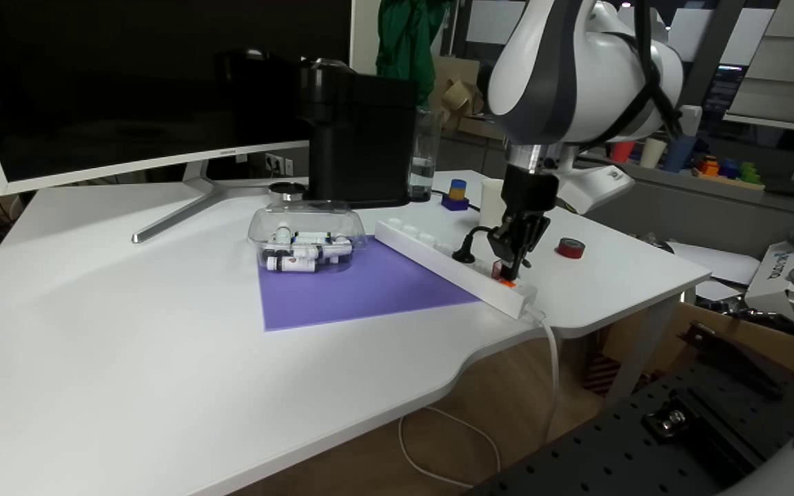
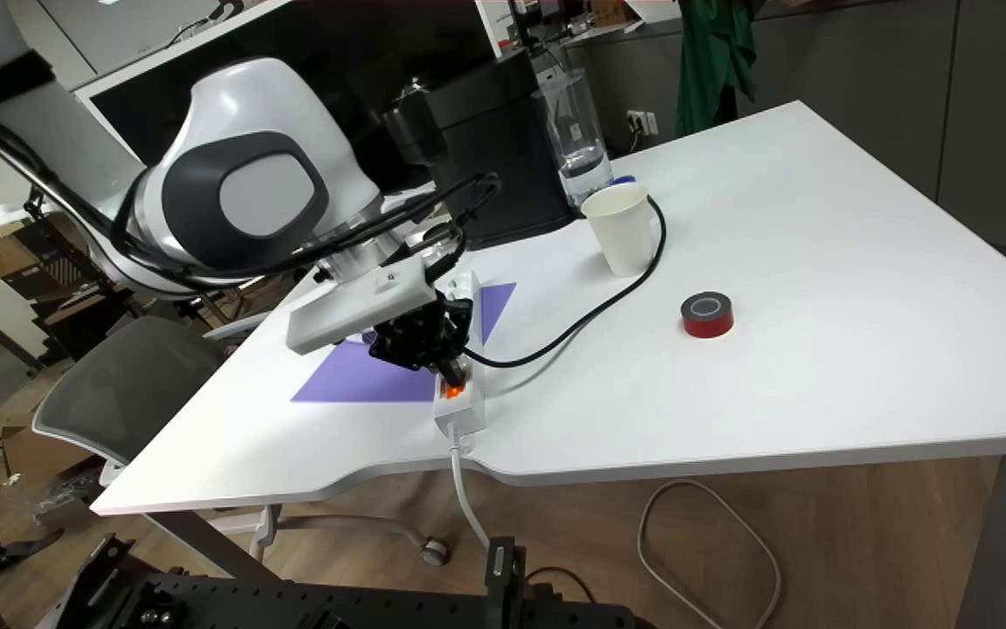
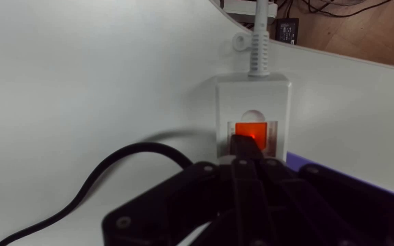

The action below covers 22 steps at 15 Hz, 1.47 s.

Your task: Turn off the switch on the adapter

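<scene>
Lying by curved desk edge (image 1: 438, 372): power strip (image 3: 253, 97), lit rocker switch (image 3: 252, 128); above, we see Robotiq gripper (image 3: 247, 147), fingers together.

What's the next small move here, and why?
Probably a gentle press down: the gripper looks shut, its tip overlaps the switch in the wrist view, and the switch glows, suggesting the power strip is on. Contact isn't clear.

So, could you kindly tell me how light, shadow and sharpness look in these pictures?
In the wrist view, the switch is bright orange with a red glint, the black cable throws a soft shadow, and the fingers look dark, with little detail; in an exterior view, the white cup casts a faint shadow.
</scene>
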Available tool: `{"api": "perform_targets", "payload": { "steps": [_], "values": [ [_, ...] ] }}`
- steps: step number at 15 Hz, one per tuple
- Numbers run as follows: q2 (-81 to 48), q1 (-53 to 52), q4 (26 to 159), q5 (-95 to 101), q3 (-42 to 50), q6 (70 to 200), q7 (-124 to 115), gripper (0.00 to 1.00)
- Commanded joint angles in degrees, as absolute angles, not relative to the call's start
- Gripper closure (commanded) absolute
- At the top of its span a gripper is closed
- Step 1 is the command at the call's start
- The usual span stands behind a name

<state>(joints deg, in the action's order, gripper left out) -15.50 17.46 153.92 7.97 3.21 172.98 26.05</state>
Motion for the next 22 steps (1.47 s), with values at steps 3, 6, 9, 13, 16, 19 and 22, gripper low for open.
{"api": "perform_targets", "payload": {
  "steps": [3, 6, 9, 13, 16, 19, 22],
  "values": [
    [-15.17, 15.72, 153.08, 9.67, 4.58, 169.97, 25.17, 1.00],
    [-14.67, 14.88, 153.39, 10.39, 4.91, 168.67, 24.90, 1.00],
    [-14.82, 14.00, 153.06, 10.75, 5.80, 168.40, 24.50, 1.00],
    [-16.40, 11.86, 152.53, 12.71, 8.16, 168.58, 23.02, 1.00],
    [-17.60, 9.22, 152.42, 15.08, 10.48, 169.60, 20.95, 1.00],
    [-17.78, 6.84, 153.03, 16.32, 11.70, 171.17, 18.15, 1.00],
    [-18.51, 3.75, 152.77, 17.19, 13.98, 171.44, 13.76, 1.00]
  ]
}}
